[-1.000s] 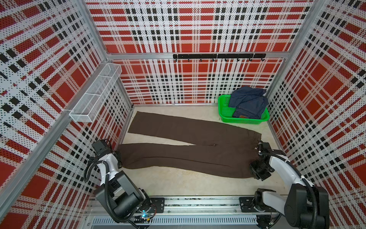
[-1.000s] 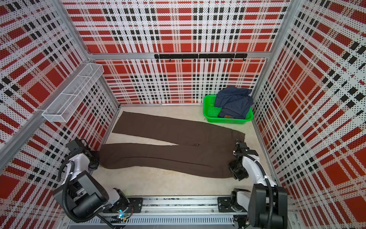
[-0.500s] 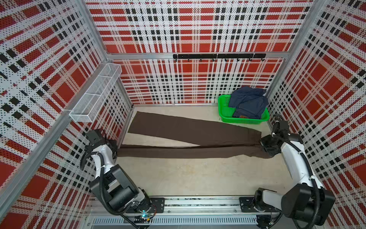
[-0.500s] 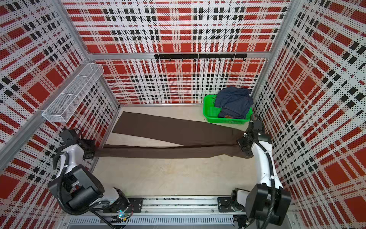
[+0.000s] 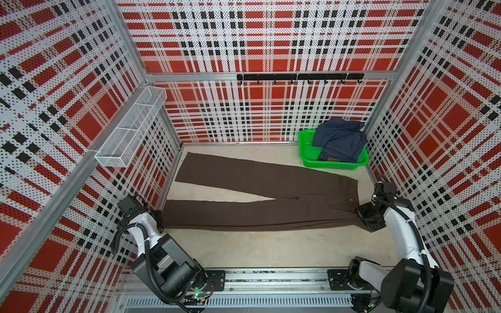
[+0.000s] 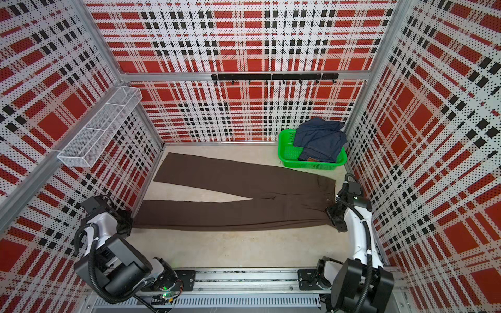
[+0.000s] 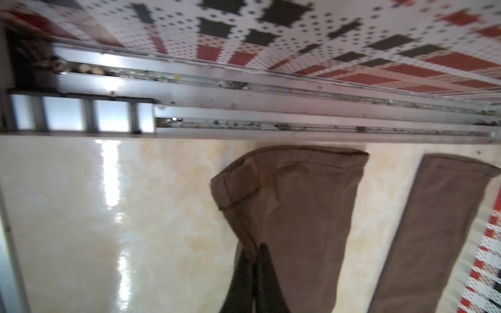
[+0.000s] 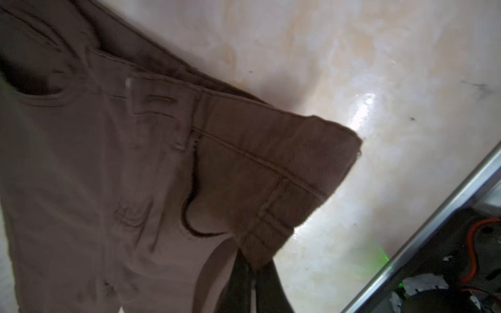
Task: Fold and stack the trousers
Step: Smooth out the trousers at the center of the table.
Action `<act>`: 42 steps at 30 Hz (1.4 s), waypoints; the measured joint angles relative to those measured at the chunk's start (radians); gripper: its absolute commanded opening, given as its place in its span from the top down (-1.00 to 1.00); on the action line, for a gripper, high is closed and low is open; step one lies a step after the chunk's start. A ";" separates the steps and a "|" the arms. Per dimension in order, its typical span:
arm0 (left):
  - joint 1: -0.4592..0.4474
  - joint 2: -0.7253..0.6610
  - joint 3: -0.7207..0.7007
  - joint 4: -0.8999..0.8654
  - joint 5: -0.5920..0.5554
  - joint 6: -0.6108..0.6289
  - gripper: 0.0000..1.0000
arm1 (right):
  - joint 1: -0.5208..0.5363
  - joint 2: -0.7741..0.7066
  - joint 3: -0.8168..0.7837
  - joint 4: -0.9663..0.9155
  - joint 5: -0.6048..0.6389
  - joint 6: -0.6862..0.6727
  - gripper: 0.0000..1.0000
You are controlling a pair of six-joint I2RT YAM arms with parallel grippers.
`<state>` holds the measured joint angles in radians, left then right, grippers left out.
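Trousers (image 5: 257,216) and green basket (image 5: 330,164) on tabletop (image 5: 271,249)

Green plastic basket (image 5: 330,164), far right corner, holding folded blue denim jeans (image 5: 339,138). White mesh shelf (image 5: 132,127) on left wall. Black hook rail (image 5: 298,77) on back wall. Beige tabletop (image 5: 257,249). Red plaid perforated panels (image 5: 257,40) all round.
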<state>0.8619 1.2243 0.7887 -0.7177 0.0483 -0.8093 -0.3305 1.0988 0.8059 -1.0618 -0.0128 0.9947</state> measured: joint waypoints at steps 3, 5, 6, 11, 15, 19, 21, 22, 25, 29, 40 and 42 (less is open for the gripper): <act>0.007 -0.045 -0.028 -0.005 -0.031 0.008 1.00 | -0.001 -0.027 -0.056 -0.014 0.033 -0.006 1.00; 0.008 -0.065 -0.035 -0.009 -0.048 0.013 1.00 | -0.001 -0.039 -0.081 -0.021 0.050 -0.008 1.00; 0.010 -0.070 -0.035 -0.011 -0.055 0.018 0.95 | -0.001 -0.045 -0.092 -0.022 0.056 -0.010 1.00; 0.023 -0.070 -0.036 -0.016 -0.077 0.046 0.26 | -0.001 -0.058 -0.109 -0.034 0.085 -0.014 1.00; 0.043 -0.065 -0.036 -0.017 -0.091 0.063 0.05 | -0.002 -0.058 -0.109 -0.035 0.104 -0.019 0.99; 0.048 -0.066 -0.030 -0.028 -0.086 0.076 0.00 | -0.002 -0.058 -0.108 -0.037 0.099 -0.028 1.00; 0.048 -0.066 -0.016 -0.040 -0.074 0.076 -0.01 | -0.002 -0.058 -0.094 -0.040 0.085 -0.034 1.00; 0.047 -0.066 -0.005 -0.042 -0.066 0.076 -0.01 | 0.001 -0.058 -0.082 -0.043 0.078 -0.035 1.00; 0.014 -0.066 0.035 -0.049 -0.055 0.061 -0.01 | 0.030 -0.059 -0.026 -0.051 0.071 -0.032 -0.97; -0.113 -0.068 0.085 -0.046 -0.056 0.024 -0.02 | 0.084 -0.075 0.087 -0.046 0.073 -0.022 -0.99; -0.321 -0.023 0.067 0.005 -0.060 -0.068 0.11 | 0.095 -0.064 0.202 -0.004 0.101 -0.011 -0.99; -0.356 -0.002 0.043 0.031 -0.060 -0.076 0.18 | 0.095 -0.026 0.199 0.045 0.100 -0.019 -0.84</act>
<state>0.5056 1.2228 0.8314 -0.6868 -0.0120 -0.8856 -0.2359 1.0733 1.0046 -1.0164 0.0875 0.9756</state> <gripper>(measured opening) 0.433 0.970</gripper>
